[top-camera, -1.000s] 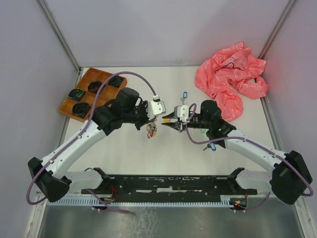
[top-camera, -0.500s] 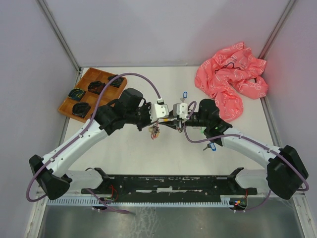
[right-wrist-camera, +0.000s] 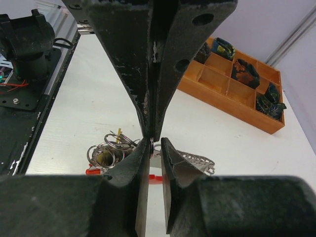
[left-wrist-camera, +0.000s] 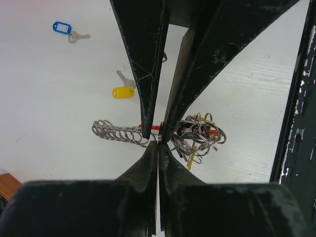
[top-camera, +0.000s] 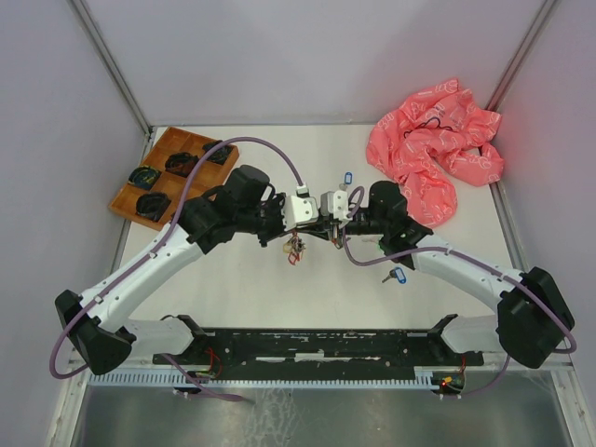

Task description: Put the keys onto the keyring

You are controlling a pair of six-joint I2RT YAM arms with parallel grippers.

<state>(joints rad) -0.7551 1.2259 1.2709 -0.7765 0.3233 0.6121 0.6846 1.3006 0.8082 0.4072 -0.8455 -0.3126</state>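
The keyring (left-wrist-camera: 197,138), a tangle of silvery rings with a chain and a red piece, hangs well above the table. My left gripper (left-wrist-camera: 159,142) is shut on one of its rings. In the top view the left gripper (top-camera: 291,229) and right gripper (top-camera: 323,230) meet tip to tip over the keyring (top-camera: 296,248). My right gripper (right-wrist-camera: 155,140) stands narrowly open, with the thin ring's edge between its tips and against one finger. Loose keys lie on the table: a yellow-tagged key (left-wrist-camera: 123,92), a blue-tagged key (top-camera: 346,177) and another blue-tagged key (top-camera: 396,276).
A wooden tray (top-camera: 172,172) with dark coiled items sits at the back left. A crumpled pink cloth (top-camera: 433,149) lies at the back right. The black rail (top-camera: 317,349) with the arm bases runs along the near edge.
The right gripper moved left up to the left gripper's tips and narrowed its jaws around the ring. The left arm carried the keyring slightly right.
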